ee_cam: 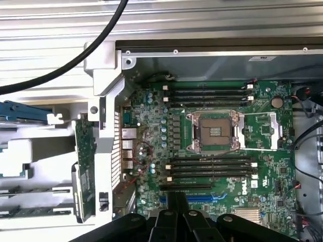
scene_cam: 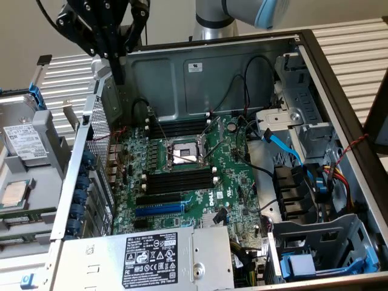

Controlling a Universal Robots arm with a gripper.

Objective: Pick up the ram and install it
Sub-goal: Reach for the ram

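Gripper [scene_cam: 119, 71] hangs raised above one corner of the open computer case [scene_cam: 242, 73], clear of every part. Its black fingers are pressed together with nothing between them. In the wrist view the gripper [ee_cam: 176, 214] shows its fingers meeting as a single dark wedge. Closest beneath the tool stands the case's perforated side wall [scene_cam: 100, 145]. Just outside that wall, on the side away from the board, a long narrow green board [ee_cam: 86, 169] stands on edge. This appears to be an expansion card, though its chips cannot be made out from here. It sits well apart from the fingertips and untouched. On the inner side of the wall, below the tool, the motherboard [scene_cam: 236, 188] lies flat in the case. Its processor socket [scene_cam: 182, 154] is open and sits between two banks of long black memory slots [scene_cam: 179, 180] with white end clips. Farther from the tool, the power supply [scene_cam: 151, 254] shows a large black label. A black cable [ee_cam: 75, 65] loops across the ribbed surface beyond the case.
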